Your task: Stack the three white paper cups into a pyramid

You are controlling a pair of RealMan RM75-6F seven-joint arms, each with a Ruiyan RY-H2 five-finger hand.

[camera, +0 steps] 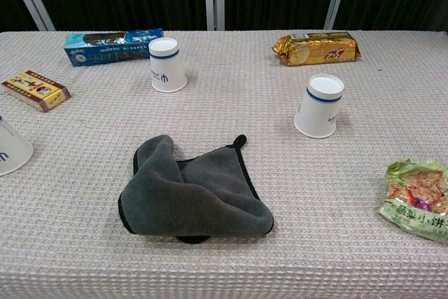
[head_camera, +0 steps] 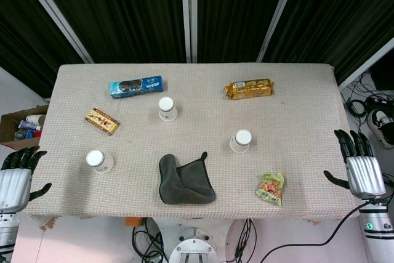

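Three white paper cups stand upside down on the table, apart from each other. One cup (head_camera: 167,108) (camera: 167,64) is near the back centre. Another cup (head_camera: 241,141) (camera: 318,106) is right of centre. The third cup (head_camera: 98,161) (camera: 10,147) is at the front left, cut by the chest view's left edge. My left hand (head_camera: 16,177) hovers off the table's left edge, fingers spread, holding nothing. My right hand (head_camera: 359,165) hovers at the right edge, fingers spread and empty. Neither hand shows in the chest view.
A grey cloth (head_camera: 183,180) (camera: 192,190) lies crumpled at front centre. A blue biscuit pack (head_camera: 136,86) (camera: 112,45), a gold snack pack (head_camera: 249,89) (camera: 316,47), a small yellow box (head_camera: 101,121) (camera: 36,89) and a green snack bag (head_camera: 271,188) (camera: 418,198) lie around.
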